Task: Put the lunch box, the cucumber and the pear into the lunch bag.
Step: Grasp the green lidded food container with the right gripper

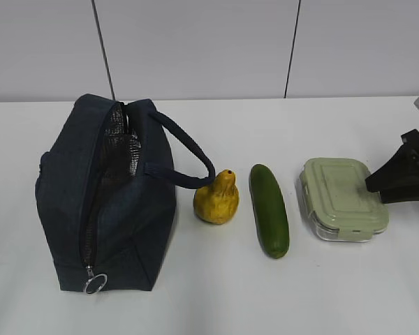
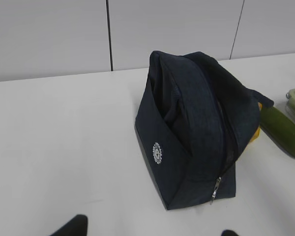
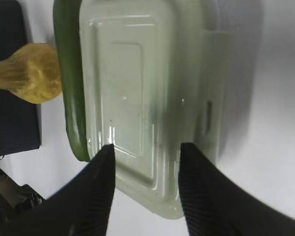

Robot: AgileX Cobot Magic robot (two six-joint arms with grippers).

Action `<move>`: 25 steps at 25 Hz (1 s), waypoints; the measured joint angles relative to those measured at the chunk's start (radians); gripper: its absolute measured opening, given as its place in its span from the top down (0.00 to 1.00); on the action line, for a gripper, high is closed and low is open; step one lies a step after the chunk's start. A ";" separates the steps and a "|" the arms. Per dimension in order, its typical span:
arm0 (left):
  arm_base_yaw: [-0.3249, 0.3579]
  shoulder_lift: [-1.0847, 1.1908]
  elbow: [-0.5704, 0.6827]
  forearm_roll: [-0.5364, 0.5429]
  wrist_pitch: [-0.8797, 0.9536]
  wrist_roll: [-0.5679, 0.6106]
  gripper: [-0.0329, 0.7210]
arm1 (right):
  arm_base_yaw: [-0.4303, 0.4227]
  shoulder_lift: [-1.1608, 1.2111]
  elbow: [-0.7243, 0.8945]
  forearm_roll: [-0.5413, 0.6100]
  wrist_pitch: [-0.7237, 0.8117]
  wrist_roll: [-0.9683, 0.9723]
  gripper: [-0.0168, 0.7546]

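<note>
Three items lie in a row on the white table (image 1: 216, 300) right of the unzipped lunch bag (image 1: 105, 202): pear (image 1: 217, 199), cucumber (image 1: 269, 209), then lunch box (image 1: 342, 199). Right gripper (image 3: 146, 147) hovers over the box lid, fingers apart, holding nothing; left gripper (image 2: 150, 231) stands open short of the bag, only its fingertips (image 2: 71, 227) showing

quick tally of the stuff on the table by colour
navy: 1, lunch bag
yellow: 1, pear
dark green: 1, cucumber
pale green lid: 1, lunch box
total: 4
</note>
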 joint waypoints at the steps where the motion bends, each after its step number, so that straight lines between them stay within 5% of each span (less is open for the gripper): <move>1: 0.000 0.000 0.000 0.000 0.000 0.000 0.34 | 0.000 0.002 0.000 0.005 0.005 -0.020 0.54; 17: 0.000 0.000 0.000 0.000 0.000 0.000 0.34 | -0.004 0.004 -0.009 0.026 0.021 -0.071 0.54; 25: 0.000 0.000 0.000 0.000 0.000 0.000 0.34 | -0.105 0.004 -0.035 0.023 0.059 -0.075 0.48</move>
